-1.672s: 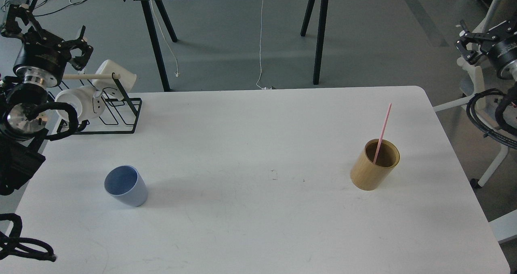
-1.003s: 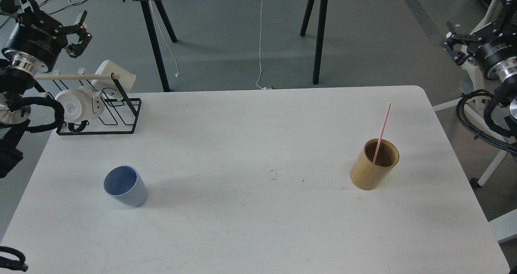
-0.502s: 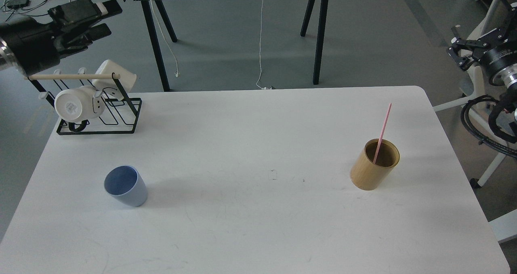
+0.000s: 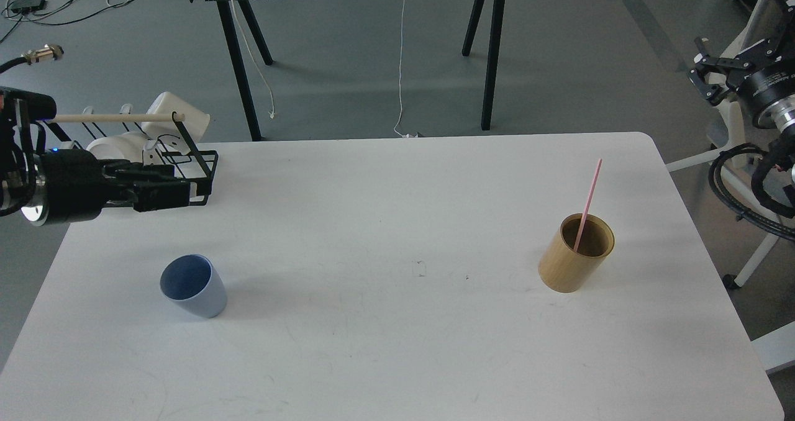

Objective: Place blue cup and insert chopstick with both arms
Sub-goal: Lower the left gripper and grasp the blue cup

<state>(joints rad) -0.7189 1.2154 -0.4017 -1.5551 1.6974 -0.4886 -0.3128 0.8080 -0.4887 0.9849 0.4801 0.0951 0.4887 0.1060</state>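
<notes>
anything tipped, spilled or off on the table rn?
Nothing spilled or damaged. The blue cup and the tan holder both stand upright on the white table. The pink chopstick leans in the holder, not in the cup. Both tools are clear of them.

The cup (image 4: pixel 193 294) at eight o'clock is pale blue outside, darker blue inside. At four o'clock a thin pink stick (image 4: pixel 587 204) stands in a tan wooden holder (image 4: pixel 576 253) with a dark brown inside. The table (image 4: pixel 397 346) is plain white. At ten o'clock, a black wire rack (image 4: pixel 186 172) carries white mugs (image 4: pixel 174 118) and a pale wooden rod (image 4: pixel 112 118). Both arms are black.
</notes>
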